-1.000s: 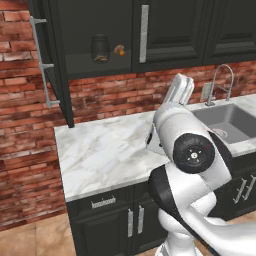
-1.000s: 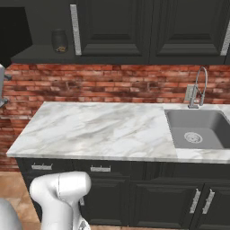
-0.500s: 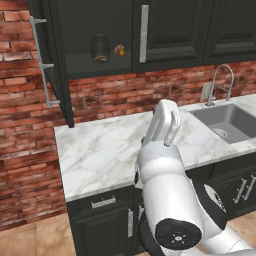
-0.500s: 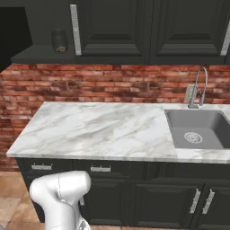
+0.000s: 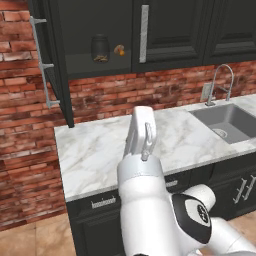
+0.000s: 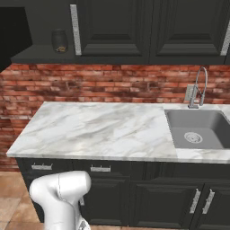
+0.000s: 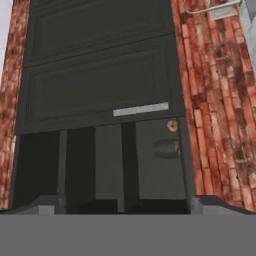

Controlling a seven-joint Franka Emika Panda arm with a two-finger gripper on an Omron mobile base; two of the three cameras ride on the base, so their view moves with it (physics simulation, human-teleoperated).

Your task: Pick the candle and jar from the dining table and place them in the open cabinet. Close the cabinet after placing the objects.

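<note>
The dark jar (image 5: 100, 48) and the tiny tan candle (image 5: 119, 50) stand side by side on the shelf of the open black cabinet (image 5: 95, 65). Its door (image 5: 51, 60) is swung out to the left. The jar (image 6: 59, 40) also stands on the shelf at the upper left of the right base view. My arm rises over the marble dining table (image 5: 95, 150), hand raised in front of the cabinet. The hand view is rolled sideways. In it my gripper (image 7: 127, 205) is open and holds nothing, well short of the jar (image 7: 166, 148) and candle (image 7: 172, 125).
A steel sink (image 5: 227, 120) with a tall faucet (image 5: 222, 82) lies at the right of the marble top (image 6: 99, 126). Closed cabinet doors with a silver bar handle (image 5: 144, 32) sit right of the open one. Red brick wall (image 6: 117, 83) runs behind; black drawers (image 6: 103, 170) below.
My arm has swung from the right side to the middle of the left base view, hand now raised toward the cabinet. The jar and candle stay on the shelf.
</note>
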